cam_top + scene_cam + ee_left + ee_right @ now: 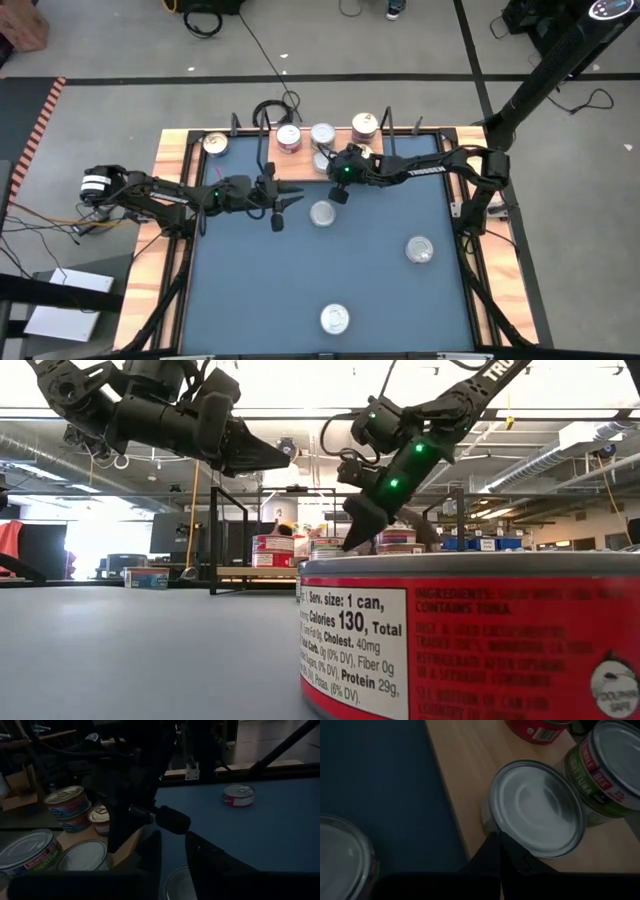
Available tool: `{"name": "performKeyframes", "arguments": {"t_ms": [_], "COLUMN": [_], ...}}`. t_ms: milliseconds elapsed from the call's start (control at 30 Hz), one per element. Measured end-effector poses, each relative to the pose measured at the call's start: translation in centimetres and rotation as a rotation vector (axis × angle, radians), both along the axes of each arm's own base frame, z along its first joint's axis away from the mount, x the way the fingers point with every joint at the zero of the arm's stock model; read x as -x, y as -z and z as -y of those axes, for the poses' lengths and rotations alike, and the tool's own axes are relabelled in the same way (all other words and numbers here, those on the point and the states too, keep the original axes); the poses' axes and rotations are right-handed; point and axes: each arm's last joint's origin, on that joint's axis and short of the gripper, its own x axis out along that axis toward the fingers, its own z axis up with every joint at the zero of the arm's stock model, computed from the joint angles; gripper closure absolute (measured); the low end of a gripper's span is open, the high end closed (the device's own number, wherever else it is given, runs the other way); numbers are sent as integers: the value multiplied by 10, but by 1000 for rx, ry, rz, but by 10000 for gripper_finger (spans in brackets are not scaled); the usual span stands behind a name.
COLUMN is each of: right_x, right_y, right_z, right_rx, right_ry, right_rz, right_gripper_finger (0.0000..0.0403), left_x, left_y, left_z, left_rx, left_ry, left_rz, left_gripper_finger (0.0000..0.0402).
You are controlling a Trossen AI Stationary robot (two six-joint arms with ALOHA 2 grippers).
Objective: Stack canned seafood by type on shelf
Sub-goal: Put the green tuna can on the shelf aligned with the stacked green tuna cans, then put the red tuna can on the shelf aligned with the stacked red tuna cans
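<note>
My right end effector is clenched, its two dark fingers pressed together with nothing between them, and it hangs at the front edge of the shelf. In my right wrist view the fingertips meet at the rim of a silver-lidded tin that stands on the pale wood, but I cannot tell if they really touch it. Beside this tin a green-labelled tin is cut off by the picture edge, and of a red tin I see only the lower wall.

My left end effector hovers over the blue bench, its fingers a little apart and holding nothing. In the left wrist view my right arm hides much of the shelf, and the tins there are dim; I can read Bumble Bee on one label.

From above, the shelf is a light wooden board with thin black wire uprights. On it stand a gold-lidded tin near the right end, a red-sided tin, a silver-lidded one and a pale tin. My right wrist partly covers another tin there.

Three round flat tins with shiny lids lie apart on the matte bench: one just beside my left end effector, one toward the right, one near the front edge. In the low view this front tin fills the corner, its red paper label is cut off.
</note>
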Motion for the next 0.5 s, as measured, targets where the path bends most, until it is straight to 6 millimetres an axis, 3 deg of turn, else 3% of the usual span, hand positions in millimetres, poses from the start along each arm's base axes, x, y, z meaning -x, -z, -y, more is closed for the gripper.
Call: {"name": "performKeyframes", "arguments": {"t_ms": [233, 400, 500], "right_x": [2, 19, 37], "right_y": [-9, -38, -57], "right_z": [-5, -30, -51], "right_rx": [17, -6, -113], "right_ry": [-30, -89, -147], "right_rz": [-6, -40, -64], "right_gripper_finger": [397, 396, 393], "left_x": [-1, -1, -1], "left_y": [1, 2, 1], "left_z": [0, 1, 2], "left_rx": [64, 85, 85], "left_ry": [-10, 7, 41], "left_rz": [6, 8, 19], "left_gripper_finger": [312, 312, 312]}}
